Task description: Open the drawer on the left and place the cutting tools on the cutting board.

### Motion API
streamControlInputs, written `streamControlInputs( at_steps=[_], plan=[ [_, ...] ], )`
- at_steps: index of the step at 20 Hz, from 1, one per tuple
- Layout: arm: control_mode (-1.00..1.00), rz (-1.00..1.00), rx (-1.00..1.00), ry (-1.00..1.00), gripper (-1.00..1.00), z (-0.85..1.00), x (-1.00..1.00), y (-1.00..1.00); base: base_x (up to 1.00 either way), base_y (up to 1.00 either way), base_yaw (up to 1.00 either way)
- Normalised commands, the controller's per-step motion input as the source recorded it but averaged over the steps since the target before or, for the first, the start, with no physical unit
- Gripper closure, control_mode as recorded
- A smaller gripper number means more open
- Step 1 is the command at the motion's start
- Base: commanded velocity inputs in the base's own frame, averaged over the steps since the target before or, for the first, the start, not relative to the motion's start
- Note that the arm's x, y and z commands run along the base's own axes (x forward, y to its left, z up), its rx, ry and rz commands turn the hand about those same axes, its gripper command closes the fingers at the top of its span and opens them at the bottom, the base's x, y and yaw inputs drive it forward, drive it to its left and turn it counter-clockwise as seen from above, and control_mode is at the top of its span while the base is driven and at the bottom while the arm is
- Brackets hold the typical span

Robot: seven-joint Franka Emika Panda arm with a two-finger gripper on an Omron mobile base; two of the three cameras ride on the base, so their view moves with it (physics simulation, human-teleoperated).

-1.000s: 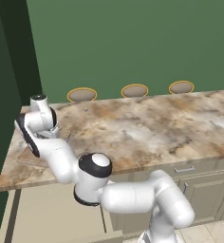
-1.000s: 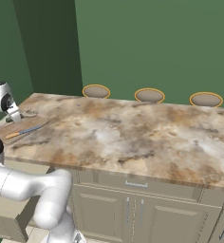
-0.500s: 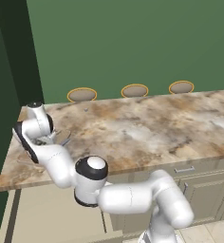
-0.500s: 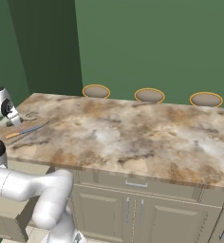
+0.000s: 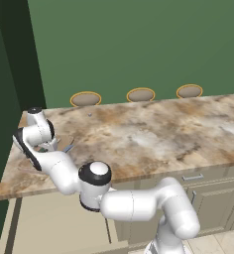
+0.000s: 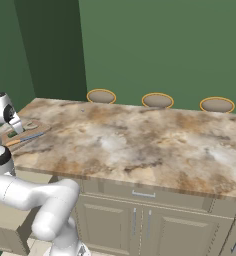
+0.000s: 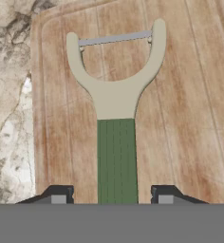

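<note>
Lying flat — peeler [image 7: 116, 118] on cutting board [image 7: 180, 95] | gripper [image 7: 112, 195] (open) astride handle

The peeler [image 7: 116, 102] lies on the cutting board [image 7: 180, 95], which rests at the surface's [image 7: 9, 95] left end.

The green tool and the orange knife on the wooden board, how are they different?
The green tool has a dark green handle and a pale forked head with a thin bar across it; the orange knife has an orange handle and a slim blue-grey blade. The tool sits between the fingers; the knife lies by itself. Both are over the cutting board.
</note>
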Motion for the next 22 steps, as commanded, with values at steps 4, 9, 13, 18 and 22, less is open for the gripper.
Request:
streamControlInputs(
  at_steps=[4,9,13,18,22],
  plan=[
    [-1.00,0.00,0.01,0.00,-1.00,0.03,0.04,0.00,0.00,0.00,0.00],
    [-1.00,-0.01,0.04,-0.04,-1.00,0.29,-0.48,-0.81,0.00,0.00,0.00],
    [-1.00,0.00,0.01,-0.15,-1.00,0.19,-0.83,-1.00,0.00,0.00,0.00],
    [-1.00,0.00,0.00,-0.15,-1.00,0.00,-0.84,-1.00,0.00,0.00,0.00],
    [-1.00,0.00,0.00,-0.14,-1.00,0.00,-0.80,-1.00,0.00,0.00,0.00]
  ],
)
